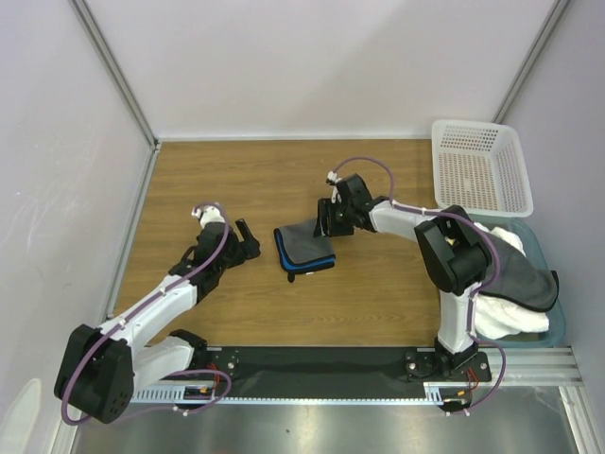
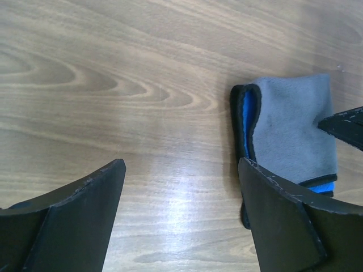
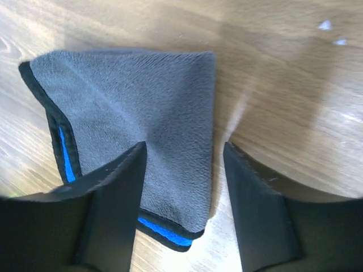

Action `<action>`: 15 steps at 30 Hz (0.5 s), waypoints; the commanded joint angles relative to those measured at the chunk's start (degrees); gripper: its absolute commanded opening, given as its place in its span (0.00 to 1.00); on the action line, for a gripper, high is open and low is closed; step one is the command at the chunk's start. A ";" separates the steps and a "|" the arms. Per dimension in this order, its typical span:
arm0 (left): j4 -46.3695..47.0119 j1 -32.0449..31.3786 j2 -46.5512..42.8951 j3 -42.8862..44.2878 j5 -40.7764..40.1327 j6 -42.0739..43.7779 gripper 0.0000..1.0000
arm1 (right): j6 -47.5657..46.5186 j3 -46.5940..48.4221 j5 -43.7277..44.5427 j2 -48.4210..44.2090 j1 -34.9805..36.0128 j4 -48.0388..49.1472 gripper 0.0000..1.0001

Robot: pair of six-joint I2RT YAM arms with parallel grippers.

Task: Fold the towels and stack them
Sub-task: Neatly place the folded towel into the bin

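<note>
The large white towel (image 1: 515, 322) lies bunched in a blue tub (image 1: 539, 248) at the right edge of the table (image 1: 236, 180), under a dark cloth (image 1: 525, 279), unfolded, so most of the job looks left. Mid-table, 1 small grey towel (image 1: 304, 248) edged blue lies folded, seemingly done. The right gripper (image 3: 181, 150) hangs over its edge, jaws spread and empty; the left gripper (image 2: 181, 164), also spread and empty, sits beside it.

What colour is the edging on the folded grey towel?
The grey towel is edged black with bright blue; clearest in right wrist view.
</note>
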 commanded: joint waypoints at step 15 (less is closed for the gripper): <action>-1.60 -0.33 -6.33 -1.97 -3.06 -1.87 0.90 | -0.16 9.04 5.27 -2.38 -5.48 -5.26 0.00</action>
